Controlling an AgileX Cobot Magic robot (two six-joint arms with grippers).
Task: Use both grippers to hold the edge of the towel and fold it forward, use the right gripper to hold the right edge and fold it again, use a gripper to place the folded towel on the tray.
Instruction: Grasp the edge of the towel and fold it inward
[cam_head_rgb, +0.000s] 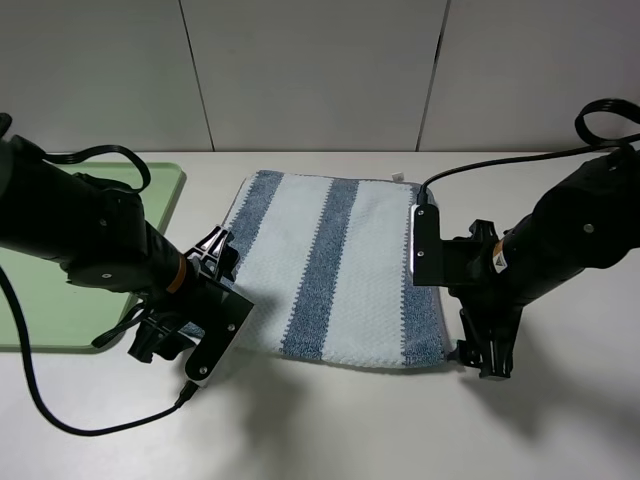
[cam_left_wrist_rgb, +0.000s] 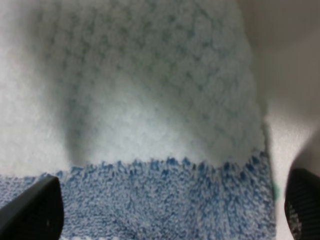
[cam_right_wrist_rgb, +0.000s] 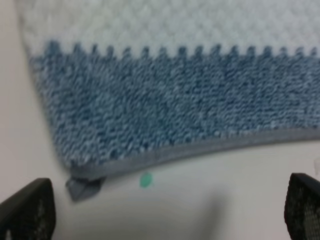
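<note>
A towel (cam_head_rgb: 330, 265) with blue and white stripes lies flat on the white table. My left gripper (cam_head_rgb: 165, 340) is low at its near left corner. In the left wrist view the gripper (cam_left_wrist_rgb: 167, 210) is open, its fingers (cam_left_wrist_rgb: 30, 210) wide apart over the towel's blue edge stripe (cam_left_wrist_rgb: 150, 200). My right gripper (cam_head_rgb: 485, 355) is at the near right corner. In the right wrist view the gripper (cam_right_wrist_rgb: 165, 207) is open, its fingers (cam_right_wrist_rgb: 27, 207) astride the bare table just off the towel's blue hem (cam_right_wrist_rgb: 175, 110). Neither gripper holds anything.
A pale green tray (cam_head_rgb: 60, 310) lies at the left, partly behind my left arm. A black cable (cam_head_rgb: 60, 420) loops over the table in front of the left arm. A small green mark (cam_right_wrist_rgb: 145, 180) sits on the table by the towel's corner.
</note>
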